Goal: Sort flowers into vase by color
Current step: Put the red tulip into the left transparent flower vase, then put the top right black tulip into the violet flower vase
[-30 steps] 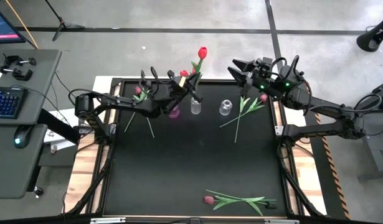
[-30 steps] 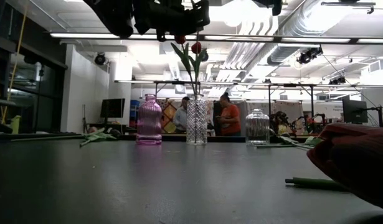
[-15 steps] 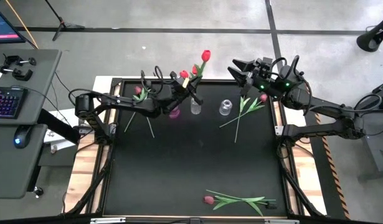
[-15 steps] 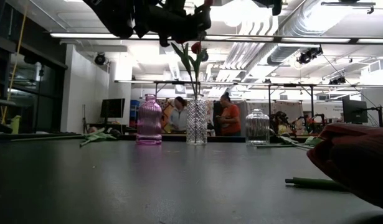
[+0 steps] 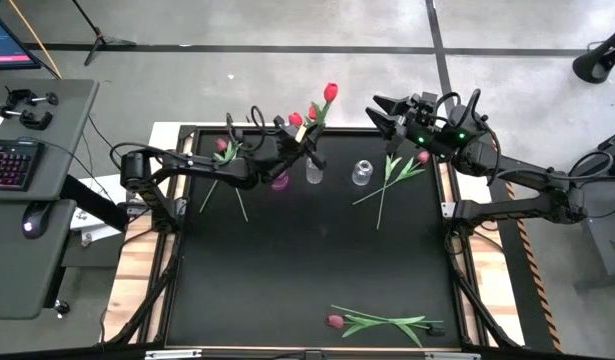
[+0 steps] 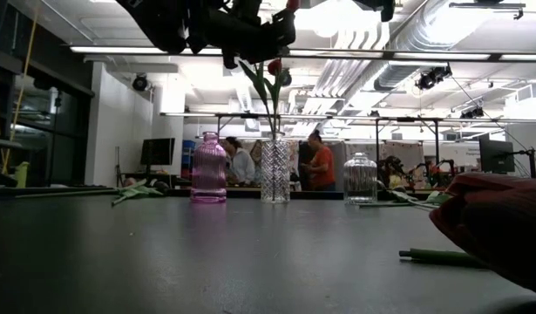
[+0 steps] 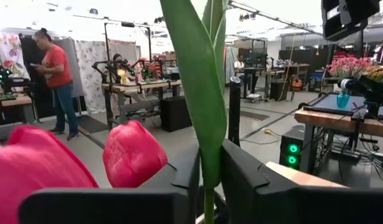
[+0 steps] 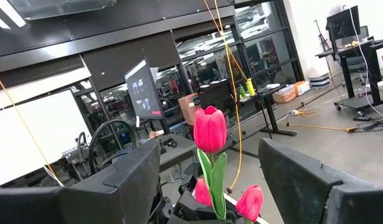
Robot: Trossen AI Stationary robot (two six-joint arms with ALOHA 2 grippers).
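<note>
1. Fingers of the left gripper [image 5: 305,141] sit just above the clear cut-glass vase [image 6: 274,169] at the back of the black table [image 5: 307,260]. In the left wrist view the dark fingers [image 7: 191,177] stand close on each side of a thin green stem with a long leaf [image 7: 200,87]. I cannot tell if they grip it or have just let go.
2. Right gripper [image 5: 384,113] hangs over the back right of the table, fingers [image 8: 126,180] wide apart, holding nothing.
3. Fake tulips like these look very light. Their stems look thin and bendy, and the soft heads could crush. I would pinch the stem low down, under the leaves, so the flower does not flop.
4. Red tulips [image 5: 328,93] stand in the cut-glass vase, heads up by the left gripper.
5. A pink glass bottle vase [image 6: 208,169] stands just beside it. I see no flower in it.
6. A small clear glass vase [image 6: 360,178] on the other side looks empty too.
7. More tulips lie on the table: two at the back left [image 5: 223,152], some at the back right [image 5: 397,172], some at the front [image 5: 379,322].
</note>
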